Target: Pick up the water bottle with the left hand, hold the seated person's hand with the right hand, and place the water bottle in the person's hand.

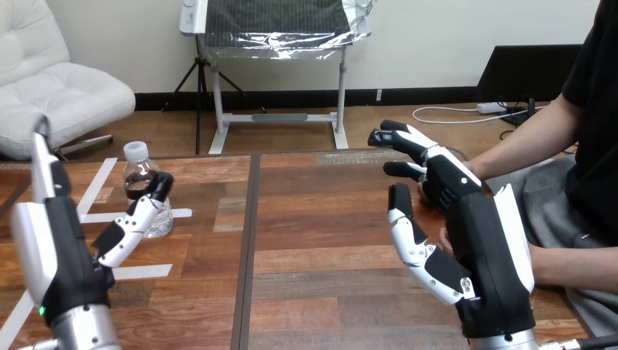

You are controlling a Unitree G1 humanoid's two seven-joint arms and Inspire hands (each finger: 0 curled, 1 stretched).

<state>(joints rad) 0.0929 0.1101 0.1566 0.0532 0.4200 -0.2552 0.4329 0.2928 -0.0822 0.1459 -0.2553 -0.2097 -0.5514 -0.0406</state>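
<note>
**Reaching for the bottle, nothing gripped yet**

My left hand (58, 248) is spread, fingers released beside the bottle (138, 175), which stands near the counter's (321, 219) far left corner. At the right edge my right hand (484, 240) is open over the person's hand (443, 240), not clasping it. I judge the next move is to close round the bottle.

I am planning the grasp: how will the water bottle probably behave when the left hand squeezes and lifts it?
The water bottle looks like thin clear plastic, so its wall may dent under a firm squeeze. It stands upright and narrow on the table, so a sideways push from the left hand could tip it, and it would probably roll.
</note>
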